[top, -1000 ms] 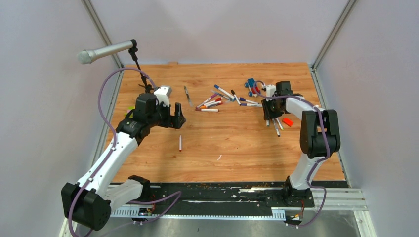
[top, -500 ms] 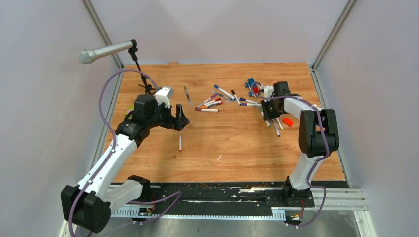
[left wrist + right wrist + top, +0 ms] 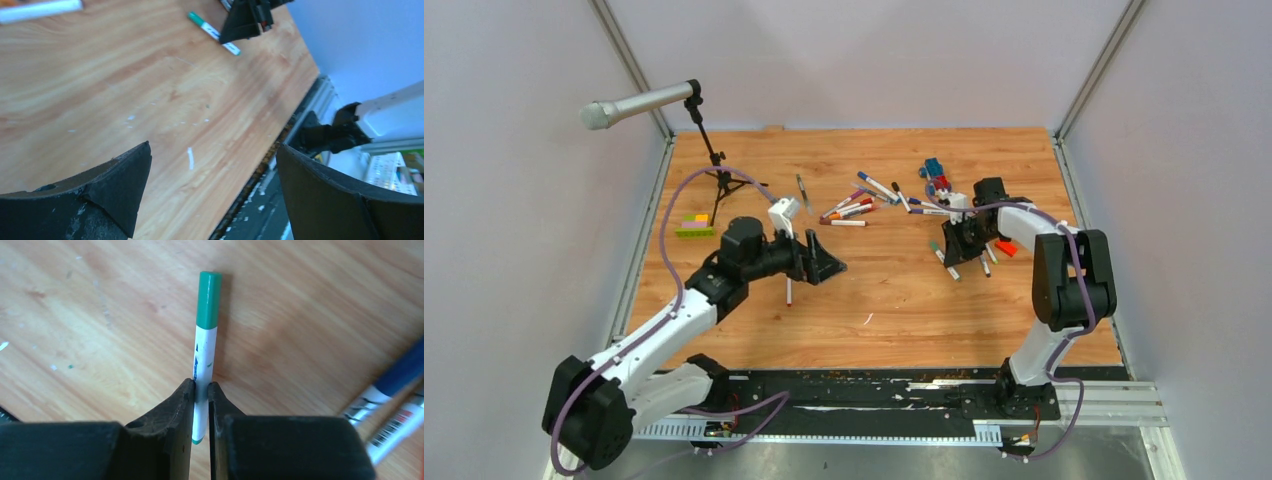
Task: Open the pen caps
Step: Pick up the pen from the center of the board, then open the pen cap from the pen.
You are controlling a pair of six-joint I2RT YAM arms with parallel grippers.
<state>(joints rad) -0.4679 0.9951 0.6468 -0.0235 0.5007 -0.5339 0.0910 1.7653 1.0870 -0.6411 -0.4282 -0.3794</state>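
The right wrist view's edge cuts off a blue-capped pen (image 3: pixel 396 375).

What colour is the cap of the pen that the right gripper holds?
Green; the cap shows best in the right wrist view.

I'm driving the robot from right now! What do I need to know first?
Right gripper: shut on the barrel of the green-capped pen, at or just above the table, right of centre.
Left gripper: open, holding nothing, near mid-table.
Other pens: a heap of pens at the far middle, a few more pens beside the right gripper, one lone pen by the left gripper.
Done: green pen grasped.
Left: its green cap is on; the left gripper probably pulls it off next. Caps show on other pens too.
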